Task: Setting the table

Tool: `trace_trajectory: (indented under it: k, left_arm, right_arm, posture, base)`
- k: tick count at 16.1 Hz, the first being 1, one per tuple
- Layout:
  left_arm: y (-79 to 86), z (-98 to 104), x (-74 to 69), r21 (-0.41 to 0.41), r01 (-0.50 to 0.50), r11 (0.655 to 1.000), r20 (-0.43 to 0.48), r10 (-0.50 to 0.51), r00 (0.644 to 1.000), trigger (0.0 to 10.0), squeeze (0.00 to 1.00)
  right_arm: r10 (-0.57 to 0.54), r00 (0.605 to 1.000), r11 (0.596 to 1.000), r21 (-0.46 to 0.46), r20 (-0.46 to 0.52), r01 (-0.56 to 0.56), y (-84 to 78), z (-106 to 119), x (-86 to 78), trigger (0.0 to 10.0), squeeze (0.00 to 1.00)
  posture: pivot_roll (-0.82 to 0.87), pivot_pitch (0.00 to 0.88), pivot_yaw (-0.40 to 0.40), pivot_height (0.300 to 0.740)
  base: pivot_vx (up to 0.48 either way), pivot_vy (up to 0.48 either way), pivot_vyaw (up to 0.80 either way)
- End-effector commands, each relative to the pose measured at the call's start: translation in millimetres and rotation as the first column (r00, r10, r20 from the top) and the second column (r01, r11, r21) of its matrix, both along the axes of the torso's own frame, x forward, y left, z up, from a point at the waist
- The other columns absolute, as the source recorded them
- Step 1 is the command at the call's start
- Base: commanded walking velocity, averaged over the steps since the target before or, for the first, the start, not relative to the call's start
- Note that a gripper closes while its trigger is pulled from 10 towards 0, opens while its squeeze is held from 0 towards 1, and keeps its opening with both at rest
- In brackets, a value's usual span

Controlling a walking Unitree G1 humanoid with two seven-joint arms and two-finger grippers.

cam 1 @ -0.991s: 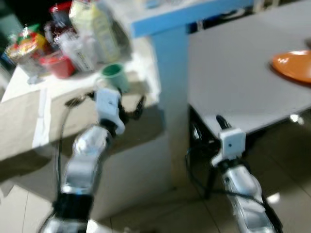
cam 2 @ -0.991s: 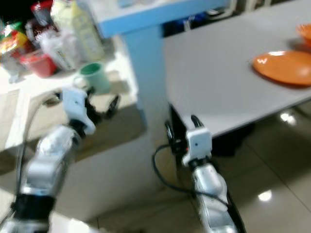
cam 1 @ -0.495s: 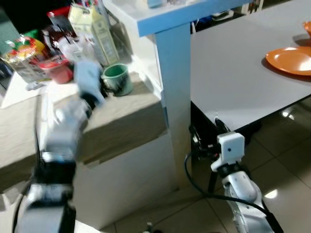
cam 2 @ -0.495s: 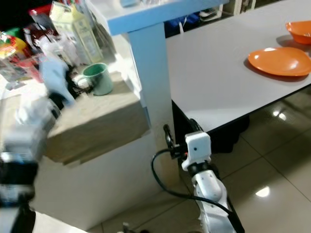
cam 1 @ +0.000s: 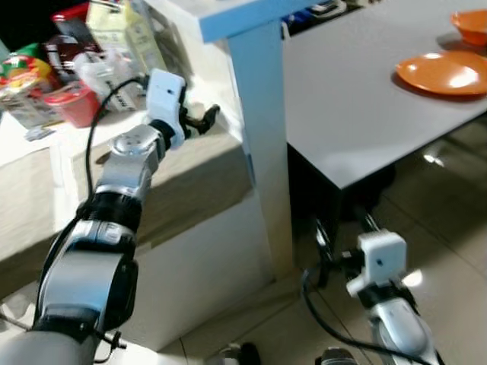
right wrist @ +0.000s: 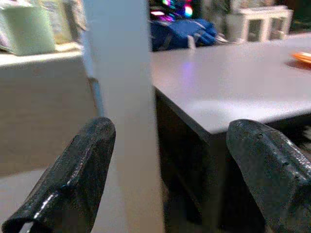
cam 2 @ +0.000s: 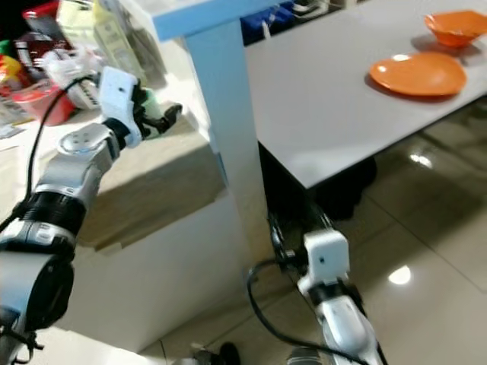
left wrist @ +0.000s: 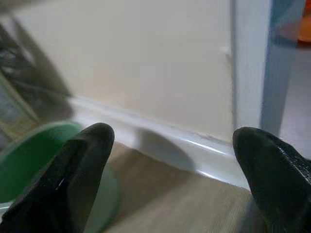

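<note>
Since half a second ago my left gripper (left wrist: 165, 160) has reached over the counter surface (cam 1: 198, 167), jaws spread wide and empty. My right gripper (right wrist: 170, 160) hangs low, jaws open, holding nothing. Just beside one left finger sits the green mug (left wrist: 29, 160), upright; the left arm is nearer. Far off lies an orange plate (cam 1: 441, 72).

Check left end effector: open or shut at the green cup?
Open. In the left wrist view the left end effector has its fingers wide apart, with the green cup beside one finger, not between them.
</note>
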State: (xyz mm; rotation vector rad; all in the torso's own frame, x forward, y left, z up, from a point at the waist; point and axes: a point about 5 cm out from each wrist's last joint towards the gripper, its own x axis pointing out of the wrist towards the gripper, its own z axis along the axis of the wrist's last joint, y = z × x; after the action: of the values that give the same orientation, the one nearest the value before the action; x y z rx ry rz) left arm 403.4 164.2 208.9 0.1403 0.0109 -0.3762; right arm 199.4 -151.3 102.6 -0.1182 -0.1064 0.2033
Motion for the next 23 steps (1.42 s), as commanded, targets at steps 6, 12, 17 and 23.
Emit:
trace_trajectory:
  k: [6, 12, 17, 23]
  left_arm:
    - [13.8, 2, 5.5, 0.001, -0.06, 0.998, 0.004, 0.06, 0.998, 10.0, 0.0]
    - [32.8, -4, -11.4, -0.183, -0.153, 0.971, 0.133, 0.178, 0.975, 10.0, 0.0]
    - [75.5, -39, -65.1, -0.231, -0.362, 0.903, 0.156, 0.402, 0.902, 10.0, 0.0]
    - [88.1, -89, -170.8, -0.119, -0.418, 0.901, 0.024, 0.423, 0.906, 10.0, 0.0]
  right_arm:
    - [-0.016, 1.0, 1.0, -0.021, -0.025, 0.016, -4.0, 6, -16.0, 10.0, 0.0]
    - [-0.043, 0.999, 0.999, -0.005, -0.007, 0.043, -10.9, 9, 9.3, 10.0, 0.0]
    - [-0.012, 1.0, 1.0, 0.024, 0.016, 0.012, -3.8, 10, 41.0, 10.0, 0.0]
    - [0.022, 0.999, 0.998, 0.058, 0.04, -0.025, 1.2, 8, 37.8, 10.0, 0.0]
  posture:
    - [-0.41, 0.153, 0.23, 0.74]
    - [-0.35, 0.066, 0.191, 0.74]
    - [-0.26, 0.0, 0.154, 0.74]
    - [-0.2, 0.0, 0.143, 0.74]
  base:
    - [0.0, 0.0, 0.0]
    - [0.0, 0.0, 0.0]
    - [0.0, 0.0, 0.0]
    - [0.0, 0.0, 0.0]
